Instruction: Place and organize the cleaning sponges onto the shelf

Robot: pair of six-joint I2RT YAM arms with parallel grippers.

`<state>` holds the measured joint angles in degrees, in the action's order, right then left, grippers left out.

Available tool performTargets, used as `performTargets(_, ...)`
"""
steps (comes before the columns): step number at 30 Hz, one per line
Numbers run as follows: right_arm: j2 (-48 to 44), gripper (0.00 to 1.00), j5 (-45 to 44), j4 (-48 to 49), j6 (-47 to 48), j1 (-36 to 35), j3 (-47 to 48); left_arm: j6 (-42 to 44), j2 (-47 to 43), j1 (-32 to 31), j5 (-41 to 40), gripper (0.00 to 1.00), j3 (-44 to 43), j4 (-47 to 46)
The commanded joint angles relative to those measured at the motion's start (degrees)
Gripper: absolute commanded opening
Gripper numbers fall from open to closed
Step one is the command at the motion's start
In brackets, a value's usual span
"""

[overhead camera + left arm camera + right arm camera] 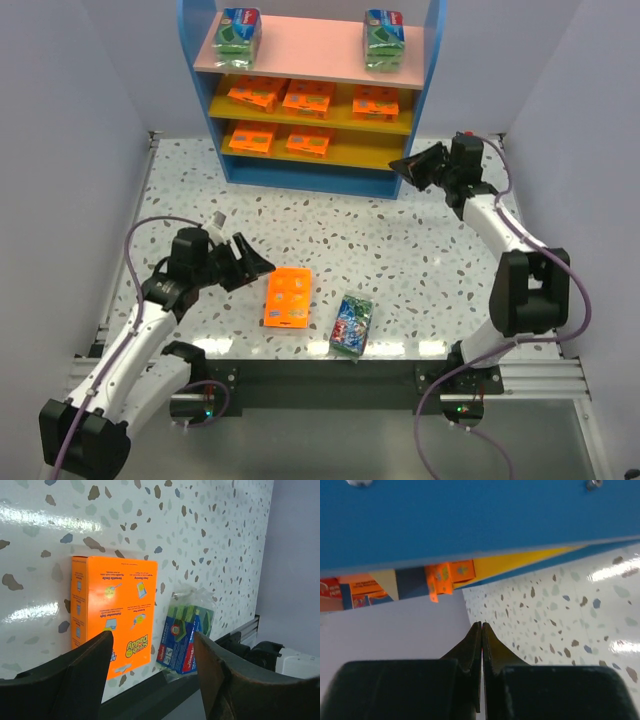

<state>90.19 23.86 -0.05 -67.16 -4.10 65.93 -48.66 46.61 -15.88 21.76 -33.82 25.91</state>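
Left gripper [252, 268] fingers spread, empty, just beside 1 orange pack [288, 297] on the table [420, 250]. Green pack [352, 324] next to it. Right gripper [405, 168] fingers pressed together, near the shelf [310, 180] base.

My left arm [140, 330] rises from its base at the near edge and slants forward and inward, with the wrist [190, 262] held low. My left gripper [250, 263] points toward my right side. Seen from the left wrist camera, the left gripper [152, 635] has its two dark fingers [90, 670] spread wide apart. My right arm [512, 245] folds sharply at the elbow [530, 290] and then stretches far forward. My right gripper [408, 166] points toward my left side. Seen from the right wrist camera, the right gripper [481, 626] has its fingers pressed flat together, tip against tip.
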Motion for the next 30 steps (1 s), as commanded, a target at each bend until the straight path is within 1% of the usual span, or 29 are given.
performTargets(1,3.84,0.0,2.6,6.82,-3.59,0.4,6.92,3.57,-2.05,0.32,3.98,0.7,-0.1,1.86)
performTargets(5,9.81,0.0,1.37,8.31,-5.79,1.81,10.79,6.65,-2.31,0.32,5.66,0.69,-0.63,6.24)
performTargets(10,13.51,0.0,0.58,8.49,-6.94,3.13,15.19,6.83,-5.74,0.32,5.49,0.69,-0.45,9.33)
performTargets(17,20.1,0.0,1.63,6.91,-7.38,4.01,23.36,5.07,-6.97,0.32,5.93,0.68,1.04,8.98)
performTargets(18,20.81,0.0,2.07,6.48,-7.2,4.71,25.37,5.07,-6.71,0.32,5.93,0.68,0.78,8.98)
performTargets(22,23.09,0.0,3.47,4.01,-5.71,6.73,28.37,4.72,-6.53,0.32,5.58,0.68,0.6,8.89)
performTargets(25,22.58,0.0,6.45,4.88,-5.18,7.44,27.15,4.02,-6.53,0.32,5.58,0.68,0.86,8.37)
performTargets(26,20.83,0.0,7.42,5.06,-4.66,7.35,26.1,3.84,-6.71,0.32,5.58,0.68,1.04,7.93)
performTargets(28,17.05,0.0,10.49,4.54,-2.2,6.83,20.05,3.31,-6.97,0.32,5.75,0.68,1.13,7.23)
performTargets(29,11.9,0.0,11.64,4.1,-1.23,6.3,17.24,3.14,-6.88,0.32,5.66,0.68,1.04,7.05)
performTargets(30,9.15,0.0,12.78,3.31,2.08,5.69,11.91,3.05,-6.88,0.32,5.49,0.69,0.95,6.87)
